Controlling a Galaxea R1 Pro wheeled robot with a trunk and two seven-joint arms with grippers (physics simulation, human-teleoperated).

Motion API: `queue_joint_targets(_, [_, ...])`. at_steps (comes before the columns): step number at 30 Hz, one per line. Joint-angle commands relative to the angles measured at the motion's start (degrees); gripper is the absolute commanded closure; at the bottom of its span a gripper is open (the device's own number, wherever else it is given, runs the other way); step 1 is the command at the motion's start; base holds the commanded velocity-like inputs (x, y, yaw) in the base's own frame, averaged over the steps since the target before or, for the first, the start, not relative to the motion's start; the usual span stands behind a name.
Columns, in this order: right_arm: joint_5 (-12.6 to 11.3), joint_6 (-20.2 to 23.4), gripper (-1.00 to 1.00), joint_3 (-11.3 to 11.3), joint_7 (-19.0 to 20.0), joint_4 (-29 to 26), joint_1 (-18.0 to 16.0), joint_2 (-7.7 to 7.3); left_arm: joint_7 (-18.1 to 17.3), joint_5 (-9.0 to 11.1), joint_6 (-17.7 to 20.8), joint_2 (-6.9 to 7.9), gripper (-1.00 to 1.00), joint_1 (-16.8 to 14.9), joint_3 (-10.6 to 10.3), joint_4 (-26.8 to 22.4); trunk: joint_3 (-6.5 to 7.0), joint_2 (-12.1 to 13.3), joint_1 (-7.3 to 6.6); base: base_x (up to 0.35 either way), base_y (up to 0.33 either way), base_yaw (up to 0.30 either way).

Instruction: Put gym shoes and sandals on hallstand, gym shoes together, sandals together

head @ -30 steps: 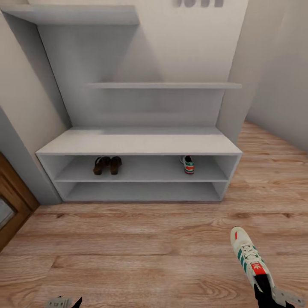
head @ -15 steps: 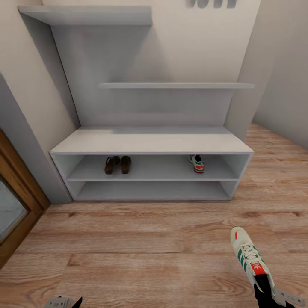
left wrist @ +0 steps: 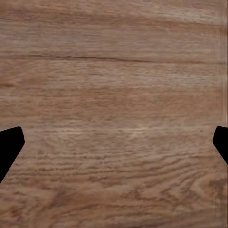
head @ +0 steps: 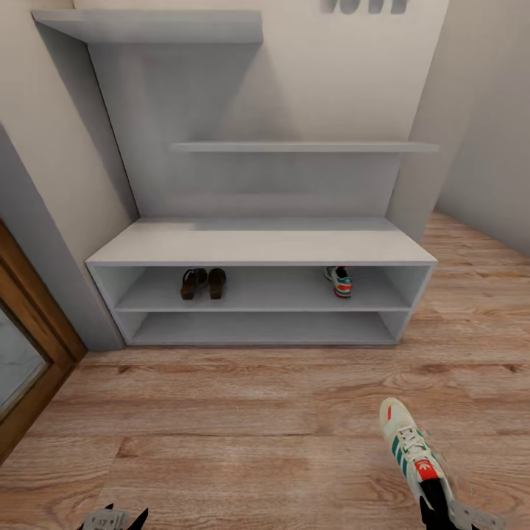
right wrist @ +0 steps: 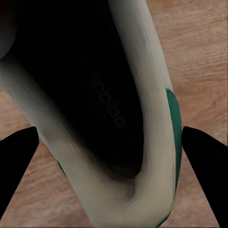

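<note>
The right hand (head: 434,508) sits low at the right of the head view, pinching the heel end of a cream-white low gym shoe with green side stripes, white laces and a red tongue label (head: 407,445). That shoe points toward the pale grey-white hallstand with two low open shelves (head: 261,250). In the right wrist view the dark fingertips (right wrist: 16,159) flank the shoe's heel opening, where printed insole lettering reads 'adidas'. The left hand (head: 114,519) hangs low over the light brown wood-plank corridor floor (head: 221,412), fingers spread and holding nothing.

Count: two gym shoes, one held and the second gym shoe (head: 338,281) at the right of the upper open shelf. Two dark brown sandals (head: 203,283) stand side by side at that shelf's left.
</note>
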Motion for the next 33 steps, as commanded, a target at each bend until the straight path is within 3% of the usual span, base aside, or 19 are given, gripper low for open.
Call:
queue_joint_targets(1, [-0.4, -0.2, 1.0, 0.5, 0.0, 0.1, 0.0, 0.71, -0.7, -0.5, -0.3, -0.03, -1.0, -0.1, 0.5, 0.0, -0.04, 0.0, -0.01, 0.0, 0.0, 0.0])
queue_joint_targets(4, [3.2, 0.5, 1.0, 6.7, -0.6, -1.3, -0.1, 4.53, -4.1, -0.3, -0.2, 0.13, -1.0, -0.3, 0.6, 0.0, -0.04, 0.0, -0.01, 0.0, 0.0, 0.0])
queue_joint_targets(6, [4.6, 1.7, 1.0, 8.6, -1.1, -2.6, -0.2, 5.63, -5.7, -0.2, -0.2, 0.04, -1.0, -0.2, 0.7, -0.2, -0.04, 0.0, -0.01, 0.0, 0.0, 0.0])
queue_joint_targets(8, [6.5, 7.8, 1.0, 10.7, -2.7, -5.5, -1.2, 7.8, -7.5, -0.1, -0.4, -0.07, -1.0, -0.2, 0.9, -0.4, -0.04, 0.0, -0.01, 0.0, 0.0, 0.0])
queue_joint_targets(10, [7.1, 14.7, 1.0, 11.5, -4.4, -8.1, -2.8, 9.65, -8.1, -0.1, -0.6, -0.08, -1.0, -0.1, 1.0, -0.5, -0.04, 0.0, -0.01, 0.0, 0.0, 0.0])
queue_joint_targets(11, [7.4, 21.6, 1.0, 11.8, -6.4, -10.6, -4.8, 11.44, -8.4, 0.0, -0.7, 0.03, -1.0, -0.1, 1.1, -0.5, -0.04, 0.0, -0.01, 0.0, 0.0, 0.0])
queue_joint_targets(12, [7.5, 23.7, 1.0, 11.9, -7.2, -11.4, -5.5, 12.02, -8.5, 0.0, -0.8, 0.09, -1.0, -0.1, 1.1, -0.6, -0.04, 0.0, -0.01, 0.0, 0.0, 0.0])
queue_joint_targets(14, [7.6, 30.4, 1.0, 12.1, -10.9, -14.2, -8.6, 14.92, -8.6, 0.1, -0.9, 0.32, -1.0, -0.1, 1.2, -0.6, -0.04, 0.0, -0.01, 0.0, 0.0, 0.0])
queue_joint_targets(17, [7.6, 34.1, 1.0, 12.2, -15.4, -15.7, -12.3, 18.29, -8.7, 0.0, -0.9, 0.37, -1.0, -0.1, 1.2, -0.6, -0.04, 0.0, -0.01, 0.0, 0.0, 0.0])
queue_joint_targets(18, [7.6, 35.4, 1.0, 12.4, -18.9, -16.0, -15.2, 19.45, -8.7, 0.0, -1.0, 0.42, -1.0, -0.1, 1.2, -0.6, -0.04, 0.0, -0.01, 0.0, 0.0, 0.0])
queue_joint_targets(23, [7.4, 36.8, 1.0, 14.2, -23.9, -15.0, -22.0, 19.45, -8.9, 0.0, -1.0, 0.55, -1.0, 0.0, 1.1, -0.8, -0.04, 0.0, -0.01, 0.0, 0.0, 0.0])
queue_joint_targets(24, [7.2, 39.7, 1.0, 14.8, -25.0, -13.0, -27.5, 19.45, -8.9, 0.0, -1.1, 0.5, -1.0, 0.1, 1.1, -0.7, -0.04, 0.0, -0.01, 0.0, 0.0, 0.0])
queue_joint_targets(27, [7.1, 40.7, 1.0, 14.8, -25.6, -12.6, -29.6, 19.45, -8.9, 0.0, -1.1, 0.43, -1.0, 0.1, 1.0, -0.8, -0.04, 0.0, -0.01, 0.0, 0.0, 0.0])
queue_joint_targets(28, [6.0, 41.1, 1.0, 14.9, -30.3, -12.4, -31.0, 19.45, -8.9, 0.0, -1.1, 0.49, -1.0, 0.1, 1.1, -0.8, -0.04, 0.0, -0.01, 0.0, 0.0, 0.0])
queue_joint_targets(30, [5.0, 41.1, 1.0, 14.9, -31.4, -12.4, -31.1, 19.45, -8.9, 0.0, -1.1, 0.53, -1.0, 0.1, 1.1, -0.8, -0.04, 0.0, -0.01, 0.0, 0.0, 0.0])
queue_joint_targets(31, [3.3, 41.1, 1.0, 14.9, -32.2, -12.5, -31.3, 19.45, -8.9, 0.0, -1.1, 0.57, -1.0, 0.1, 1.1, -0.8, -0.04, 0.0, -0.01, 0.0, 0.0, 0.0])
queue_joint_targets(33, [2.7, 41.0, 1.0, 15.0, -32.3, -12.4, -31.3, 19.45, -8.9, 0.0, -1.1, 0.57, -1.0, 0.1, 1.1, -0.8, -0.04, 0.0, -0.01, 0.0, 0.0, 0.0])
